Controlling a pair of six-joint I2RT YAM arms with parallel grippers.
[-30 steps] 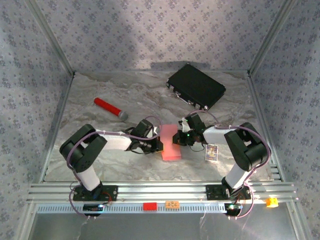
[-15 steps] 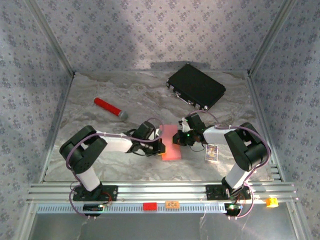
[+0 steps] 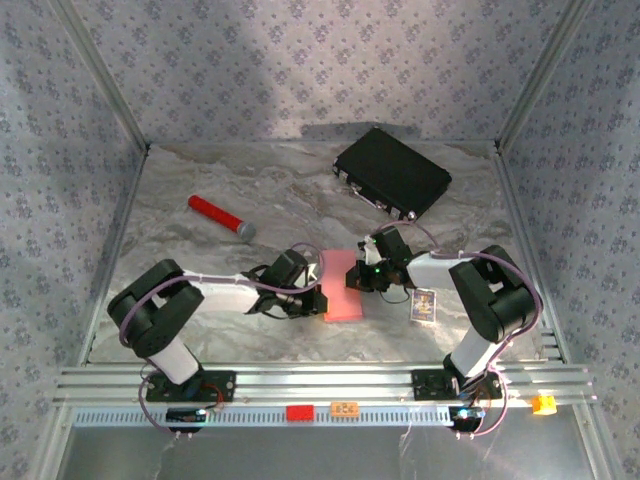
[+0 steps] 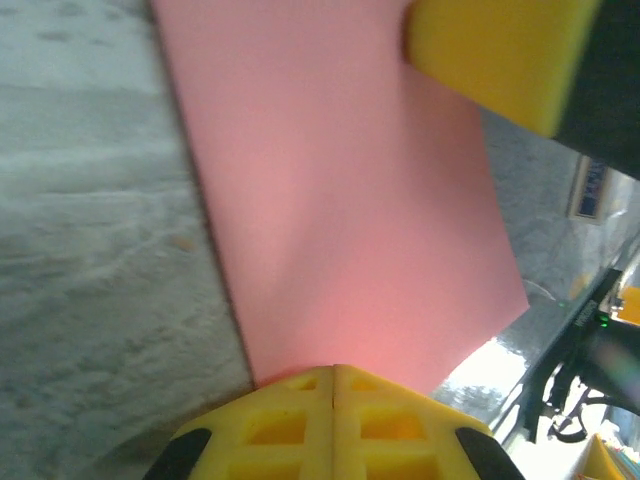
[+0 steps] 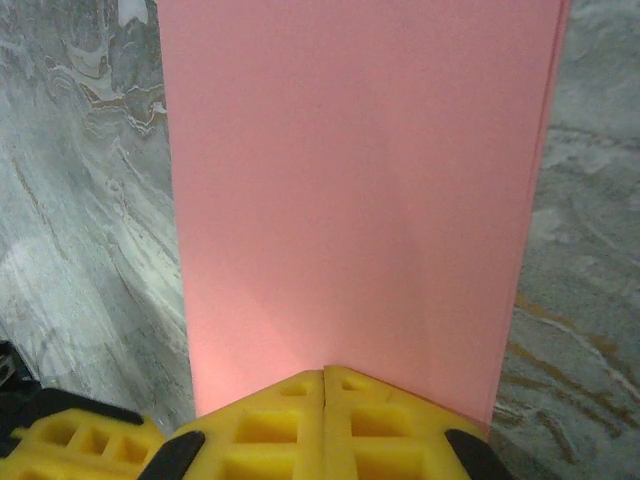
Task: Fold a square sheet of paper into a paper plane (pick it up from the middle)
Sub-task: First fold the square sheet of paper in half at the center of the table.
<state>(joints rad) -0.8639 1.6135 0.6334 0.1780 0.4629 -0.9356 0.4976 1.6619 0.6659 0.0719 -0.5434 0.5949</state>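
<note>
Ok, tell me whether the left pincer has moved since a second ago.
Yes. The left pincer has shifted slightly toward the near edge of the table, farther from the red cylinder, at the left edge of the pink paper.

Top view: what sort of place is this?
Probably a lab robot cell: left arm and right arm bolted to an aluminium rail, marble-look table, patterned backdrop walls.

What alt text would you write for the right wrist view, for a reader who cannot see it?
Pink paper fills the middle, running away from two closed yellow fingers at the bottom that pinch its near edge. Grey marbled table shows on either side.
</note>
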